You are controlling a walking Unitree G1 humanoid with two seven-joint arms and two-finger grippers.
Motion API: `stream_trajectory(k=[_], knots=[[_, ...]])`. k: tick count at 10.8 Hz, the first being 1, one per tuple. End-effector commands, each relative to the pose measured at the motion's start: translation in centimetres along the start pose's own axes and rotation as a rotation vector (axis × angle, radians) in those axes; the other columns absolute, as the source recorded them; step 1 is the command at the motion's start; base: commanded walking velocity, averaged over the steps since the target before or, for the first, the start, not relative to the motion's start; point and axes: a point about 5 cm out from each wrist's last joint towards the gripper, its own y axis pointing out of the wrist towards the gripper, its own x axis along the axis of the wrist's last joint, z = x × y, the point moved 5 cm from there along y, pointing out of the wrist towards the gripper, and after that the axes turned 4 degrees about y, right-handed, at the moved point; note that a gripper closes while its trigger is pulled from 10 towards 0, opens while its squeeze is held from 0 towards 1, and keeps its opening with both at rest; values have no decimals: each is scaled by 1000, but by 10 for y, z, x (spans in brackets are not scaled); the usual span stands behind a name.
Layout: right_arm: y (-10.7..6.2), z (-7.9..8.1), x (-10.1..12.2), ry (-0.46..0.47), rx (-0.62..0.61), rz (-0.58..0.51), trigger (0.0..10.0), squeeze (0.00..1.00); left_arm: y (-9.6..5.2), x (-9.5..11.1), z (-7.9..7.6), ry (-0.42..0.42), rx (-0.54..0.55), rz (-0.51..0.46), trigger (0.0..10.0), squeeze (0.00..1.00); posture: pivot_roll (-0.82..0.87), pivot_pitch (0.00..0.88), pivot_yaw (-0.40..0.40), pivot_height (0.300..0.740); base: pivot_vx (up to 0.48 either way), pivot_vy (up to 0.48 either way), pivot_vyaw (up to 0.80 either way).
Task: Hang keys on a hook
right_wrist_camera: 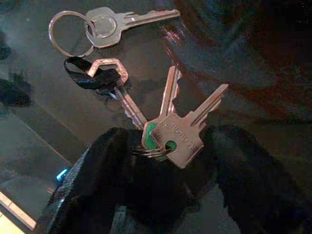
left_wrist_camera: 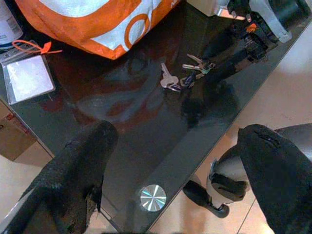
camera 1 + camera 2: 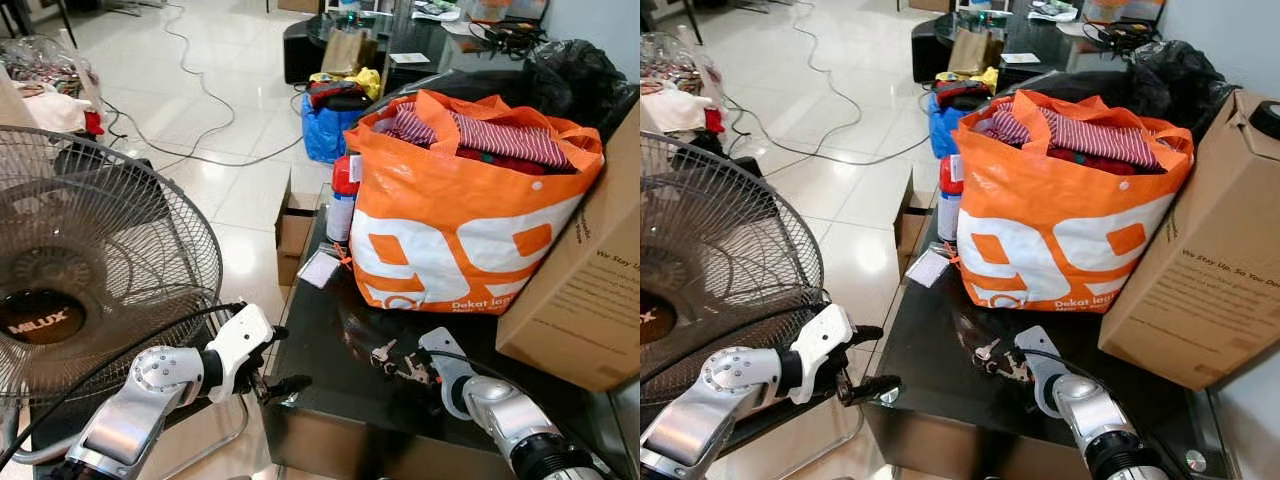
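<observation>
A bunch of silver keys [image 1: 146, 97] on rings, one with a green tag, lies on the black glass table [image 3: 320, 400], in front of the orange bag. My right gripper [image 1: 170, 136] is down at the table, open, its two black fingers on either side of the ring end of the bunch. From the head view the keys [image 3: 393, 357] sit just left of the right gripper [image 3: 412, 372]. My left gripper [image 3: 283, 360] hovers open at the table's near left corner, apart from the keys [image 2: 183, 75].
An orange shopping bag [image 3: 450, 220] full of clothes and a cardboard box [image 3: 590, 290] crowd the table behind the keys. A spray can [image 3: 343, 195] and a badge card [image 3: 320, 268] sit at its left edge. A standing fan [image 3: 90, 270] is close on the left.
</observation>
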Motion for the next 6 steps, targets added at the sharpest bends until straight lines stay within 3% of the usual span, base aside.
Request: stream_trajectory(k=[1, 6], knots=[[-2, -8, -10, 21, -31, 29, 0, 0, -2, 3, 1, 8, 0, 0, 10000, 0, -24, 0, -39, 740, 0, 0, 0], [-8, -16, -11, -5, -21, 35, 0, 0, 0, 0, 3, 8, 4, 2, 10000, 0, -23, 0, -41, 740, 0, 0, 0]])
